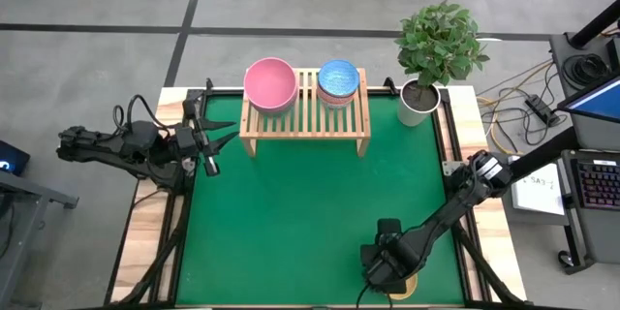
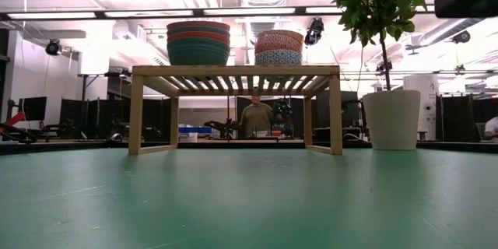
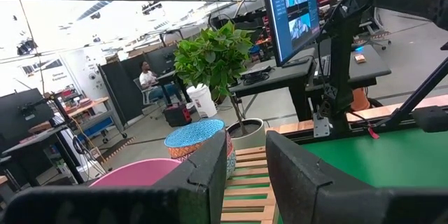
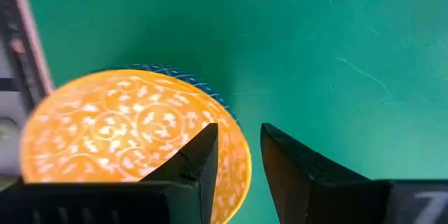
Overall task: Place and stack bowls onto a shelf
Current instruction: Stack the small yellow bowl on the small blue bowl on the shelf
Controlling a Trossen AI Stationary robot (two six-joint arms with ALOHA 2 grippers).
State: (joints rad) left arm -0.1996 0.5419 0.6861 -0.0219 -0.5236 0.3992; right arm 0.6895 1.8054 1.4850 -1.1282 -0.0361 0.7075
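On green table mat (image 1: 291, 223): low light-wood slatted shelf (image 1: 305, 116), topped by pink-topped bowl stack (image 1: 269, 84) and light-blue-topped patterned stack (image 1: 338, 81). Beside shelf's left end: left gripper (image 1: 221, 134), fingers spread, empty. At near edge: right gripper (image 4: 238, 157), slightly parted above patterned yellow bowl (image 4: 133, 140), touching nothing.

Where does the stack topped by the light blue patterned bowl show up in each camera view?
High view: stack topped by the light blue patterned bowl, on the right part of the light-wood slatted shelf.
Low view: right stack on the shelf top.
Left wrist view: mid-frame, before the plant.
Right wrist view: not in it.
Shared landmark: the white plant pot.
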